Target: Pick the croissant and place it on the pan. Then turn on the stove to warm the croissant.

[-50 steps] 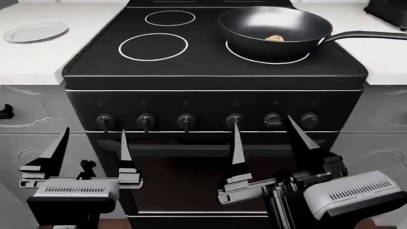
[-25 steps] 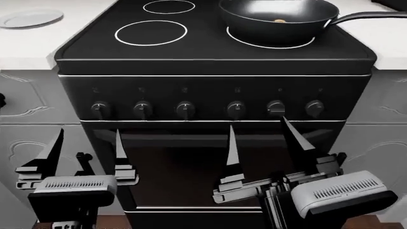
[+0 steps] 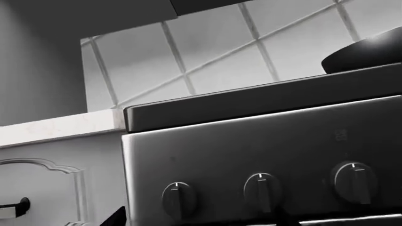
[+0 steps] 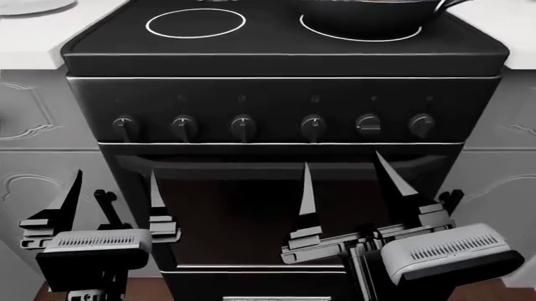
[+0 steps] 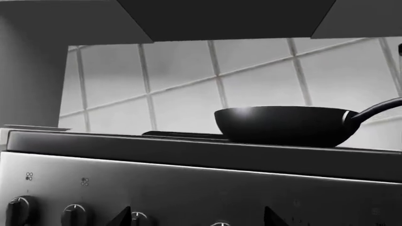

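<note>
While both arms hang low in front of the oven door, the work left is at the row of six knobs on the stove. At about eight o'clock in the head view, the left gripper is empty, its two fingers spread well apart, below the leftmost knobs. At five o'clock the right gripper is also spread and empty, its fingertips just under the fourth knob and fifth knob.

Up at one o'clock the pan sits on the front right burner; its rim is cut off by the frame, so the croissant cannot be seen, though I'd guess it lies inside. The right wrist view shows the pan from the side, handle running off rightward.

To do this well, I'd raise the right gripper straight up, straddle the burner's knob squarely, close, then twist. Which knob drives that burner I cannot tell. Room is generous below the knob panel; the glass top's overhanging front edge is the lip to avoid.
</note>
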Controlling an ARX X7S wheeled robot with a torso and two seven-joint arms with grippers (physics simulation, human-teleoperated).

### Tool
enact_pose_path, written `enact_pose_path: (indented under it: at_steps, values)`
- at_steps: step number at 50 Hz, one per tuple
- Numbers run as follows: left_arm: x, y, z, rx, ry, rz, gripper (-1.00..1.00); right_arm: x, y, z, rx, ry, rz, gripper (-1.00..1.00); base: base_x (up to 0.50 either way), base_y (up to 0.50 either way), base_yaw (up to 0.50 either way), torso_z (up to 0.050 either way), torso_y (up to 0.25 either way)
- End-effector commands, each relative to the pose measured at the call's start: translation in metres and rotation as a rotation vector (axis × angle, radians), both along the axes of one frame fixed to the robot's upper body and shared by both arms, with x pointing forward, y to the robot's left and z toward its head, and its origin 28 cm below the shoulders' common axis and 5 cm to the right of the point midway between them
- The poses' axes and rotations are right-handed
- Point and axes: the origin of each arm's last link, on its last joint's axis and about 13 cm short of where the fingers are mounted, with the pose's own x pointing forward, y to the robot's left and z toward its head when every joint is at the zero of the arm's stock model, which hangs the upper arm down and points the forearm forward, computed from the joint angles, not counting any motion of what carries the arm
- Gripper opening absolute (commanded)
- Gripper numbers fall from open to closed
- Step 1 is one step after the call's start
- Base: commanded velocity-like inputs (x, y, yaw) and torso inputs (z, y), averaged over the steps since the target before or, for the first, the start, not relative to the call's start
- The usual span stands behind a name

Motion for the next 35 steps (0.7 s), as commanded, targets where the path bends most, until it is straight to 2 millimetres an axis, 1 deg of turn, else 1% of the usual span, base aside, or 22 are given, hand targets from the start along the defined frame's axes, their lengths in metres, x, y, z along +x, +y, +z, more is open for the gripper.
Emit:
enact_pose_path:
  at_steps: [1, 10, 20, 28, 35]
  values:
    - [0.000, 0.000, -0.001, -0.002, 0.001, 0.002, 1.00, 0.000, 0.000, 0.001, -0.002, -0.005, -0.006, 1.00, 0.00, 0.00, 0.00, -0.050, 0.000]
    - [0.000, 0.000, -0.001, -0.004, -0.009, 0.004, 1.00, -0.001, 0.001, 0.002, -0.006, -0.006, -0.002, 1.00, 0.00, 0.00, 0.00, -0.046, 0.000]
    - [0.000, 0.000, -0.002, -0.009, -0.016, 0.000, 1.00, -0.001, 0.002, 0.005, -0.013, -0.005, -0.019, 1.00, 0.00, 0.00, 0.00, -0.001, 0.000]
    - [0.001, 0.000, -0.003, -0.017, -0.008, -0.001, 1.00, 0.003, 0.004, 0.015, -0.016, 0.025, -0.080, 1.00, 0.00, 0.00, 0.00, 0.000, 0.000]
    - [0.001, 0.001, -0.004, -0.022, -0.003, 0.000, 1.00, 0.007, 0.006, 0.016, -0.038, 0.085, -0.098, 1.00, 0.00, 0.00, 0.00, 0.000, 0.000]
